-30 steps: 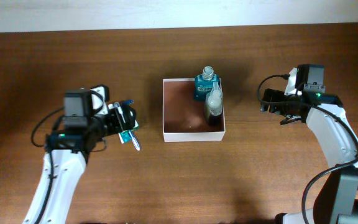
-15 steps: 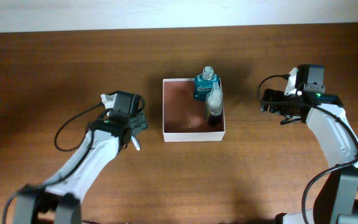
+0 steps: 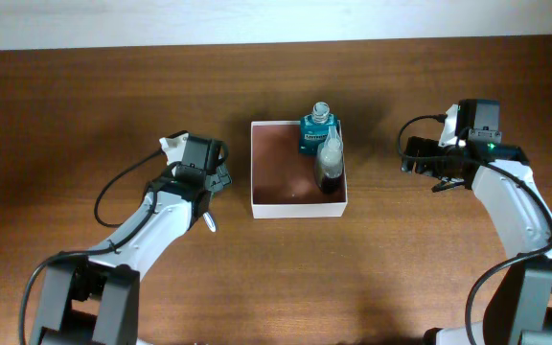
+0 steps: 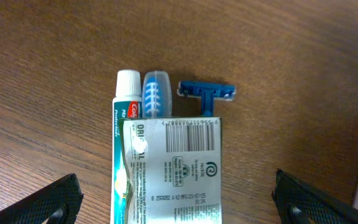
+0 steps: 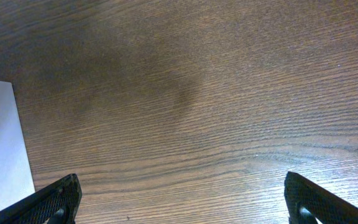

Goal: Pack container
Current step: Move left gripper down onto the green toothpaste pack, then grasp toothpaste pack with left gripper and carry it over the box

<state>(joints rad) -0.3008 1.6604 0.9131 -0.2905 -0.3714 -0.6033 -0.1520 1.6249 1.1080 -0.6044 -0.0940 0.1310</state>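
- Hovering over a toiletry packet (image 4: pixel 166 171), the left gripper (image 4: pixel 182 200) has its fingers spread wide to either side and grips nothing. The packet lies flat on the wooden table (image 3: pixel 401 273), just left of the container (image 3: pixel 298 209), and is not yet packed.
- The packet is flat printed card with a barcode. A toothpaste tube (image 4: pixel 128 93) with a ribbed white cap, a ridged translucent-blue toothbrush cover (image 4: pixel 156 93) and a blue plastic razor (image 4: pixel 207 92) poke out of its end.
- The right gripper (image 5: pixel 188 202), to the container's right, is likewise spread and empty over bare wood grain.
- The container sits mid-table. It is square and shallow, with thin white walls and a matte reddish-brown floor that is mostly bare.
- Two items are already inside. A teal bottle (image 3: pixel 316 132) stands in the far right corner, and a clear bottle (image 3: pixel 331 163) with dark contents rests against the right wall. I judge the packing partly done.
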